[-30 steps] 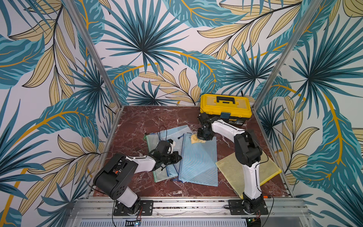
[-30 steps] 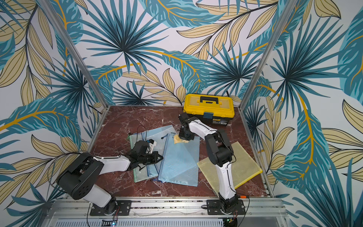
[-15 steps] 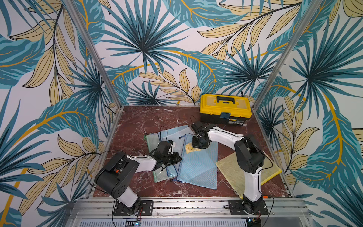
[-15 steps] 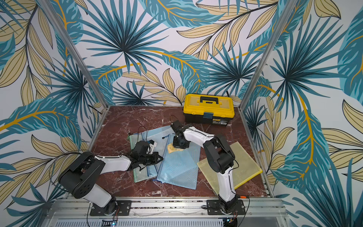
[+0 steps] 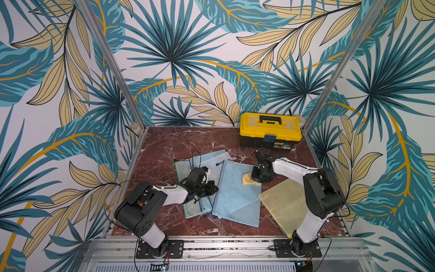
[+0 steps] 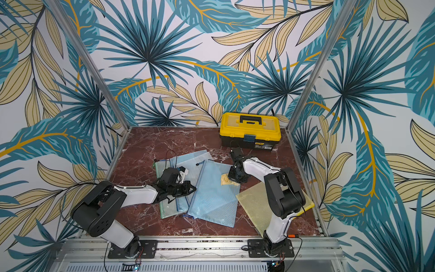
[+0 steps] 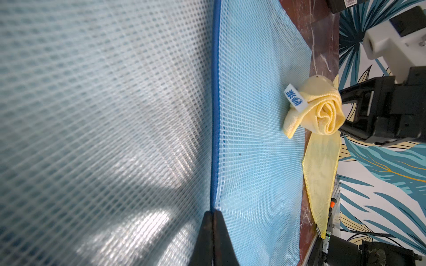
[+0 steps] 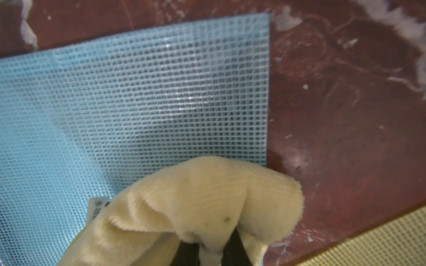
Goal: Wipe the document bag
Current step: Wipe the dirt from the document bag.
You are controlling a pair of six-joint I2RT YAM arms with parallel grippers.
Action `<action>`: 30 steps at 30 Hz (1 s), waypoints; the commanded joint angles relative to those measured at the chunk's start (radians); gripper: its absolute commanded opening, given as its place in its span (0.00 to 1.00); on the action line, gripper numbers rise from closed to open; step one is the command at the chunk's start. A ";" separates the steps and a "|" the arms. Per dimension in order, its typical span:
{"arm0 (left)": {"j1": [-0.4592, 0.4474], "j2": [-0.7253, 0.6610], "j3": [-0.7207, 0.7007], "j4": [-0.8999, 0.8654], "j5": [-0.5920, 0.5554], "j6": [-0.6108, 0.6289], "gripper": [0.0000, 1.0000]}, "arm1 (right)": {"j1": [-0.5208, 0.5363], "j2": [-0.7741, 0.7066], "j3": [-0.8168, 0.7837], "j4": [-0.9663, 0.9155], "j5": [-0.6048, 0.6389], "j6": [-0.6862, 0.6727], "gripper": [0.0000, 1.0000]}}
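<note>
- The left claw (image 5: 210,188) clamps the document bag (image 5: 235,197) by its edge.
- The right claw (image 5: 254,180) grips the cloth (image 5: 246,180) at the bag's side.
- Wiping seems under way, with much surface left.

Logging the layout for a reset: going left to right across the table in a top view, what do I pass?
In order: green document bag → blue document bag → yellow cloth → yellow document bag.
</note>
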 commanded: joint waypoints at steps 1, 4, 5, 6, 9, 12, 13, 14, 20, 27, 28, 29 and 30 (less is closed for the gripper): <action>0.003 0.006 0.026 0.003 -0.019 -0.007 0.00 | 0.165 0.076 0.090 -0.066 -0.012 0.017 0.00; 0.003 0.010 0.037 0.003 -0.027 -0.013 0.00 | 0.261 0.154 0.165 -0.051 -0.059 0.055 0.00; 0.003 0.012 0.040 0.003 -0.027 -0.014 0.00 | 0.271 0.162 0.167 -0.038 -0.072 0.065 0.00; 0.003 0.014 0.043 0.003 -0.028 -0.015 0.00 | 0.272 0.167 0.156 -0.024 -0.077 0.077 0.00; 0.003 0.023 0.052 0.003 -0.024 -0.018 0.00 | 0.251 0.140 0.104 -0.048 -0.029 0.059 0.00; 0.003 0.024 0.054 0.003 -0.030 -0.018 0.00 | 0.178 0.058 -0.021 -0.066 0.011 0.032 0.00; 0.003 0.024 0.054 0.003 -0.030 -0.019 0.00 | 0.138 0.019 -0.077 -0.063 0.013 0.022 0.00; 0.003 0.023 0.055 0.003 -0.034 -0.021 0.00 | 0.102 -0.015 -0.122 -0.066 0.028 0.013 0.00; 0.003 0.012 0.054 0.003 -0.080 -0.054 0.00 | 0.040 -0.167 -0.195 -0.119 0.048 -0.014 0.00; 0.003 0.017 0.109 0.004 -0.133 -0.146 0.00 | 0.219 -0.063 0.003 -0.121 0.003 0.031 0.00; 0.003 0.025 0.124 0.004 -0.129 -0.155 0.00 | 0.238 -0.043 0.030 -0.113 -0.010 0.036 0.00; 0.003 0.031 0.135 0.005 -0.128 -0.162 0.00 | 0.253 -0.030 0.047 -0.111 -0.019 0.038 0.00; 0.002 0.037 0.144 0.004 -0.133 -0.173 0.00 | 0.276 -0.010 0.076 -0.112 -0.023 0.037 0.00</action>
